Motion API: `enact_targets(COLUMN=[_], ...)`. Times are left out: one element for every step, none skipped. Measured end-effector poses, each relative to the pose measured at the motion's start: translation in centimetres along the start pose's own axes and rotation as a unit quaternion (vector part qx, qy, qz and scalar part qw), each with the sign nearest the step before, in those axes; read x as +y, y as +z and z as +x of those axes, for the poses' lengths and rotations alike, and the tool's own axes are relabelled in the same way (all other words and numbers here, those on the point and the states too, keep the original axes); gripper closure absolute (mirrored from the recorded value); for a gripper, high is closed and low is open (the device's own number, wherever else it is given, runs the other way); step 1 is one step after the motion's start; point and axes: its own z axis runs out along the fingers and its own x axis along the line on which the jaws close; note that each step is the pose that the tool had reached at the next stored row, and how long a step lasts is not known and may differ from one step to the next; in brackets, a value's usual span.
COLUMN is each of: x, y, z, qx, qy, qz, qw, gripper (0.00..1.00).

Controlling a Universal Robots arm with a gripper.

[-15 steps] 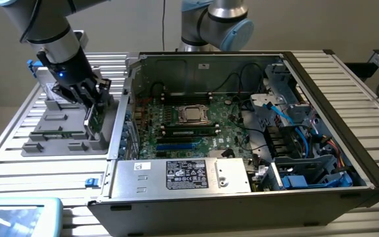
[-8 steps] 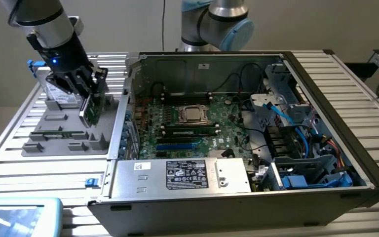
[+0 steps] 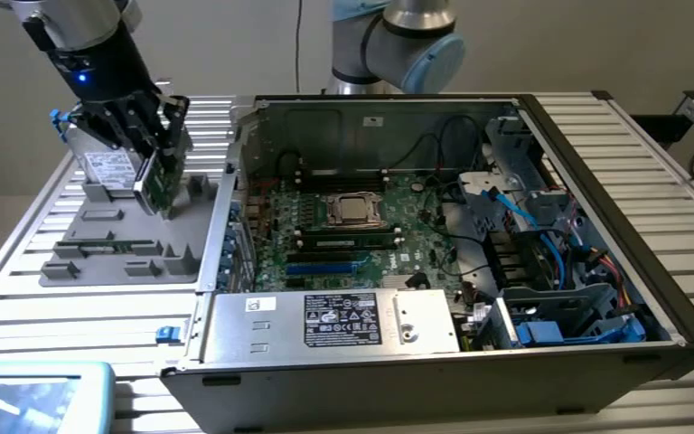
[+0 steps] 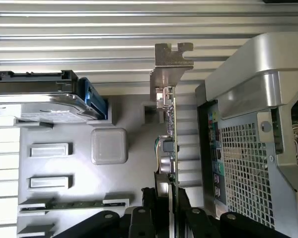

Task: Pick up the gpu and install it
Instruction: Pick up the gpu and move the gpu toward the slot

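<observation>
Green-board gpu (image 3: 160,183), silver end bracket: your jaws clamp it upright over the grey moulded tray (image 3: 116,246). Silver white-labelled drive (image 3: 106,168) stands just beside it; open black computer case (image 3: 378,127) flanks the tray on the slatted metal surface (image 3: 64,318).

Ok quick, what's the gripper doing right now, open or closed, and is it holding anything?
Gripper: closed on the gpu, gripping the card by one end.
</observation>
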Motion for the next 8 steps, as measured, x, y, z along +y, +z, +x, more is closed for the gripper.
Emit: enact_targets(x=[0.04, 0.05, 0.05, 0.03, 0.0, -0.03, -0.06, -0.08], y=[-0.45, -0.9, -1.36, -1.81, -2.29, -2.74, -3.18, -3.61], z=[0.0, -0.1, -0.1, -0.2, -0.4, -0.5, -0.7, -0.9], qx=[0.0001, 0.0001, 0.0001, 0.0003, 0.0005, 0.001, 0.0014, 0.0018], qy=[0.0, 0.0, 0.0, 0.0, 0.0, 0.0, 0.0, 0.0], qz=[0.0001, 0.0, 0.0, 0.0, 0.0, 0.0001, 0.0001, 0.0001], qw=[1.0, 1.0, 1.0, 1.0, 1.0, 1.0, 1.0, 1.0], gripper=[0.71, 0.71, 0.71, 0.71, 0.71, 0.71, 0.71, 0.71])
